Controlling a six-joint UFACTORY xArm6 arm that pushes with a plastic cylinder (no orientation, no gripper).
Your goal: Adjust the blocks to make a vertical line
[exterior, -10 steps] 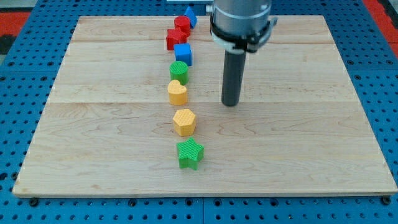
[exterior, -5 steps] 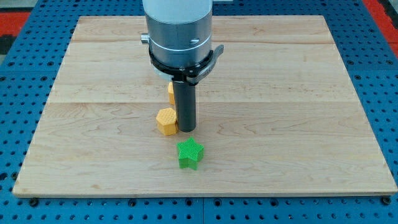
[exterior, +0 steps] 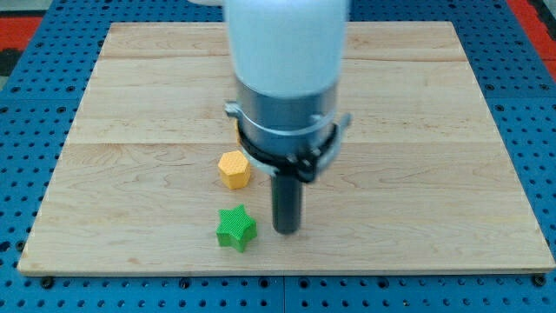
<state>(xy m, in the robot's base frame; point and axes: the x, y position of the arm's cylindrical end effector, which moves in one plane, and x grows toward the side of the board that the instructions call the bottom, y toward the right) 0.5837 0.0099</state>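
My tip (exterior: 286,229) rests on the wooden board (exterior: 417,174) near the view's bottom, just right of the green star block (exterior: 235,228); whether it touches the star is hard to tell. The yellow hexagon block (exterior: 234,169) lies above and slightly left of the star. A sliver of another yellow block (exterior: 236,135) peeks out at the arm's left edge. The arm's large body (exterior: 287,78) hides the other blocks further toward the view's top.
The board sits on a blue perforated table (exterior: 35,174). Red patches show at the view's top corners (exterior: 534,13).
The arm came from the right of the line down toward the view's bottom. The yellow hexagon and then the green star were shifted left. The arm now covers the upper blocks.
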